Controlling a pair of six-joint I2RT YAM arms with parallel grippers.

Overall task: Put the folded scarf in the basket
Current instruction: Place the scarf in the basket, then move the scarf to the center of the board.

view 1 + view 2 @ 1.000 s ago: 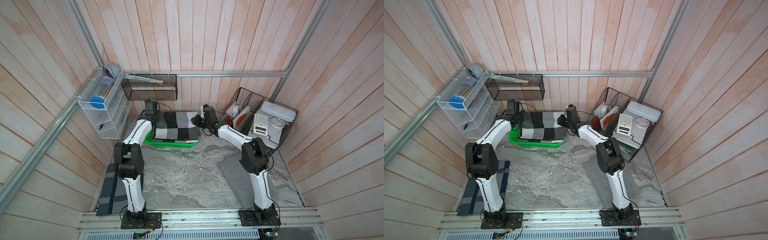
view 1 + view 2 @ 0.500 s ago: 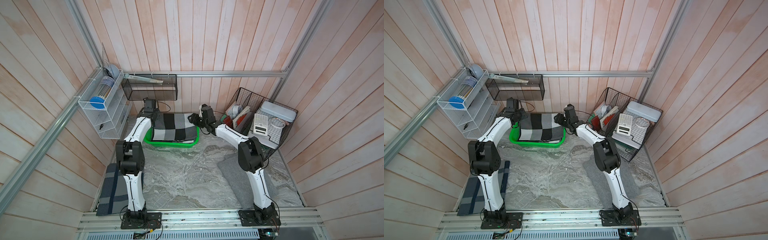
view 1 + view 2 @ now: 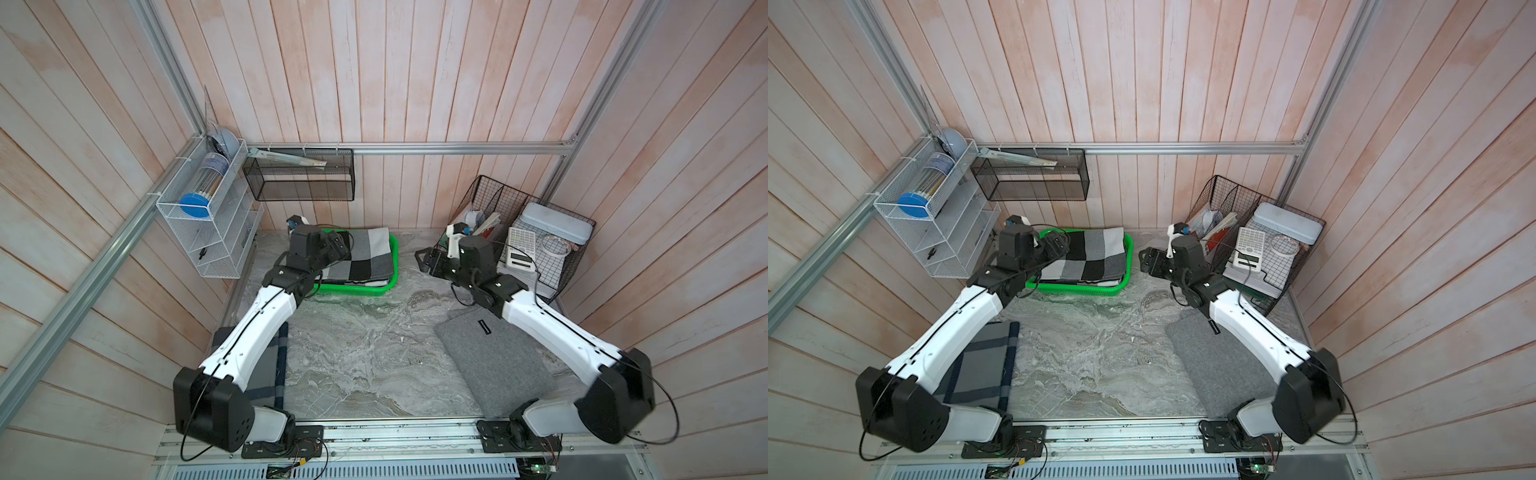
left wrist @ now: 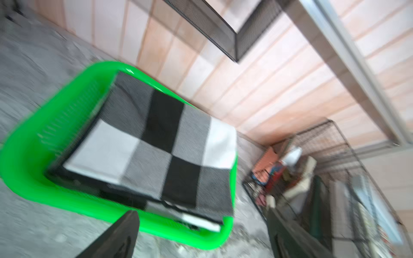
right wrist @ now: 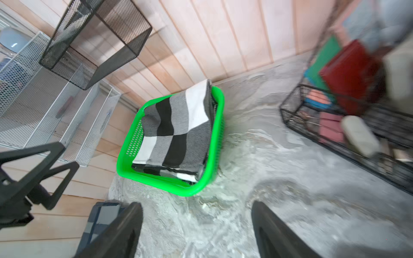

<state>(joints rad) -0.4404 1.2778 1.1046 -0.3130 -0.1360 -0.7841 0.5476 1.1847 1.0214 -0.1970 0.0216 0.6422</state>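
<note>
Green basket [image 3: 357,292], scarf [image 3: 361,257]; sleeve [image 3: 494,365] tag [image 3: 484,327] illegible

Was walled on three sides with pale pinkish planks [image 3: 415,83], crossed by metal rails [image 3: 457,148]. Had a grey marbled floor [image 3: 365,353]. Carried a white wire shelf [image 3: 195,232] on the left wall and a black mesh bin [image 3: 303,185] on the far wall. Kept a black wire organizer [image 3: 488,197] in the far right corner and a grey mat [image 3: 498,365] near right. Was lit evenly.

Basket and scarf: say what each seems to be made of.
The basket looks like moulded plastic: glossy bright green, perforated walls. The scarf looks like soft matte fabric, woven or knitted, folded in layers, black, grey and white checks.
</note>
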